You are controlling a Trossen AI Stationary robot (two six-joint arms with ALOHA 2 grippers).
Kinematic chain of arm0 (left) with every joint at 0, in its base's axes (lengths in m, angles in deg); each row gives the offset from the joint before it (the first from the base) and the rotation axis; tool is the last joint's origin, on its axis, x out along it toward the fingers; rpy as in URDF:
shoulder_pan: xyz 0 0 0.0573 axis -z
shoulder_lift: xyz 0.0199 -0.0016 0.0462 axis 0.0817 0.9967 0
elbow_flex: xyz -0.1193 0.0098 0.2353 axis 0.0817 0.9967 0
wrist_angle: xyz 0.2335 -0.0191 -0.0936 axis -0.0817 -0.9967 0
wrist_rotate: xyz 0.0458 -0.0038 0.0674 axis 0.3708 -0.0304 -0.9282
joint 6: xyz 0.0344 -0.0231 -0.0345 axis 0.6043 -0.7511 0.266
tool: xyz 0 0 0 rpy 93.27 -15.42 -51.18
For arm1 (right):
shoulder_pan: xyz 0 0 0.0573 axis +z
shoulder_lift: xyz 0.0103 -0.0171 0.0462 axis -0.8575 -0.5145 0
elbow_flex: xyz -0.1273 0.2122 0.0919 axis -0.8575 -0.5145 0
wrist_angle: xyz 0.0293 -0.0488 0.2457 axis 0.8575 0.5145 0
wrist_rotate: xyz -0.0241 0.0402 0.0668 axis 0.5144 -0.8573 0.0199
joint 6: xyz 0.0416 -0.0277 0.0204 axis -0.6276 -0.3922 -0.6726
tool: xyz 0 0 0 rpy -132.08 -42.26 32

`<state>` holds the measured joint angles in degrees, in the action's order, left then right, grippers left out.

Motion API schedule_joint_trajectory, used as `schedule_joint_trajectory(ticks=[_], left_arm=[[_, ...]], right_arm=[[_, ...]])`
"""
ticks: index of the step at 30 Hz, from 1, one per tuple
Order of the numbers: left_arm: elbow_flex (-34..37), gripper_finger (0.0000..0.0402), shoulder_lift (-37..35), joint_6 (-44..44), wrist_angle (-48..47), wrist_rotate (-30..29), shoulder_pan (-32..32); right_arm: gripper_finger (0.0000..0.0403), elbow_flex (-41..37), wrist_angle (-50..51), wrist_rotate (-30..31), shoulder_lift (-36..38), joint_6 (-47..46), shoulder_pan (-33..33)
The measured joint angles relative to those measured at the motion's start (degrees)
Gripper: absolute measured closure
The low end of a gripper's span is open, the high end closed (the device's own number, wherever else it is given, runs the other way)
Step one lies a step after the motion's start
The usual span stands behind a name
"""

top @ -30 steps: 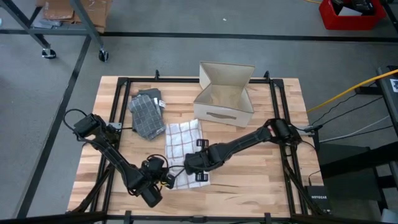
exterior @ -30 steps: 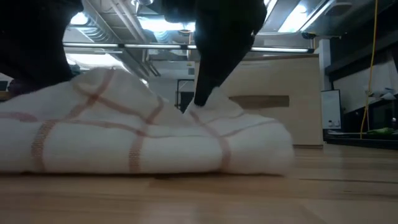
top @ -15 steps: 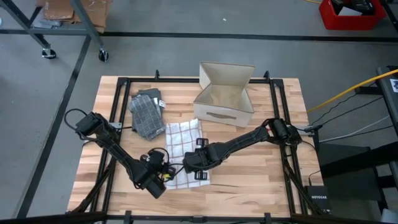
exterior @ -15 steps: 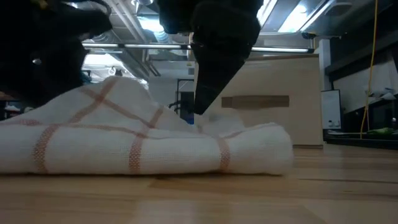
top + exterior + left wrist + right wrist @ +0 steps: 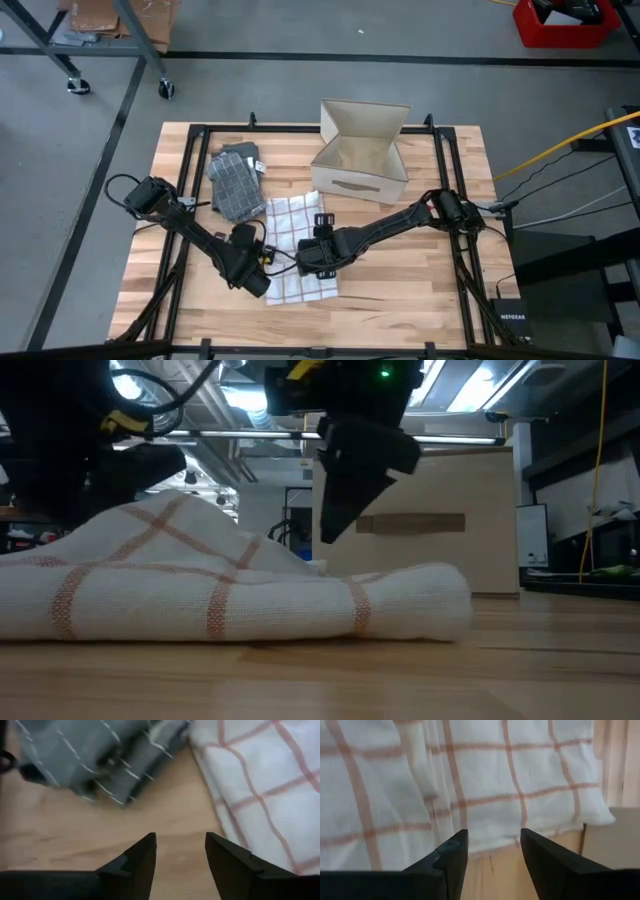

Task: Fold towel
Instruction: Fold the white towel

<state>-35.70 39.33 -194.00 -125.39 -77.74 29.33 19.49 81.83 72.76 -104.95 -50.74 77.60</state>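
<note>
The white towel with red checks (image 5: 295, 240) lies folded on the wooden table, with a rounded fold facing the low view (image 5: 400, 600). My left gripper (image 5: 255, 264) stands open over bare wood just off the towel's left edge (image 5: 180, 851), touching nothing. My right gripper (image 5: 314, 262) hovers open over the towel's right side, and its dark fingers end a little above the cloth (image 5: 335, 510).
A grey striped towel (image 5: 234, 182) lies folded at the far left, ahead of my left gripper (image 5: 95, 755). An open cardboard box (image 5: 360, 155) stands at the far middle. Bare wood (image 5: 420, 285) lies to the right and near side of the white towel.
Both grippers have opened and let go of the white towel. My left gripper has gone toward the far edge, off the towel's near left corner, and has tipped. The raised hump of cloth has sunk and the top layer has settled flatter. My right gripper has stayed over the towel.
</note>
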Motion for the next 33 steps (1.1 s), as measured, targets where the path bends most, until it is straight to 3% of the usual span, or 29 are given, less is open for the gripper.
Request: schedule_joint_trajectory(ticks=[3, 8, 12, 16, 20, 28, 33], left_arm=[[0.0, 0.0252, -2.2, 2.5, -1.4, -0.1, -0.7], [-0.1, 0.0264, -8.2, 18.3, -0.6, -0.2, -1.2], [-0.1, 0.0265, -13.4, 34.4, 5.6, 1.1, -1.0], [-0.1, 0.0265, -17.3, 48.6, 15.0, 9.4, -1.0], [-0.1, 0.0265, -18.0, 56.1, 24.9, 15.9, -0.5], [-0.1, 0.0252, -15.8, 68.8, 34.2, 17.3, 2.9], [-0.1, 0.0231, -13.3, 68.8, 34.6, 17.2, 5.3]], right_arm=[[0.0225, 0.0, 2.5, -0.1, 0.4, 0.2, 0.1], [0.0238, 0.0, 4.5, -2.2, 2.6, 4.6, 0.1], [0.0241, 0.0, 4.3, -12.5, 4.2, 6.2, 0.2], [0.0242, 0.1, 4.3, -25.0, 4.8, 6.1, 0.3], [0.0242, 0.0, 4.2, -34.4, 4.8, 3.9, 1.2], [0.0242, 0.1, 3.0, -35.2, 4.8, -8.7, 2.7], [0.0242, 0.0, 0.8, -38.5, 4.8, -11.0, 2.5]])
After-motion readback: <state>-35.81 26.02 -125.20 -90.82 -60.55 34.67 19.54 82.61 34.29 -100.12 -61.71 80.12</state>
